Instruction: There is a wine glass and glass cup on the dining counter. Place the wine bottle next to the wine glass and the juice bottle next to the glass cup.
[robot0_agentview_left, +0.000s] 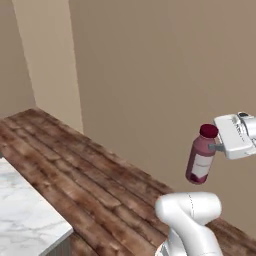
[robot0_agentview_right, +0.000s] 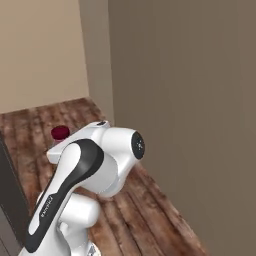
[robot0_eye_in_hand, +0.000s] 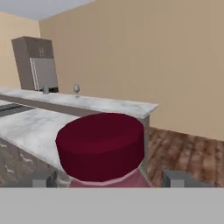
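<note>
Currently logged, item one: juice bottle (robot0_agentview_left: 201, 159), red-capped, upright, held in the air over the wood floor (robot0_agentview_left: 90, 170) beside a tan wall (robot0_agentview_left: 165, 75). I read the jaws (robot0_agentview_left: 218, 147) as gripping it at the neck, one fingertip on each side just under the cap in the hand view.

Item two: bench (robot0_eye_in_hand: 105, 104), long marble slab, well ahead of the hand. A wine glass (robot0_eye_in_hand: 76, 89) stands on it far down its length. A small grey object (robot0_eye_in_hand: 45, 90) beyond that glass may be the cup; too small for me to tell.

Item three: nearer marble worktop (robot0_agentview_left: 25, 220), low in the left base view.

Handling note, my judgement: I would keep the bottle vertical, carry it clear above the slab edge, settle which glass is stemless before lowering, and set it just beside, not touching.
</note>
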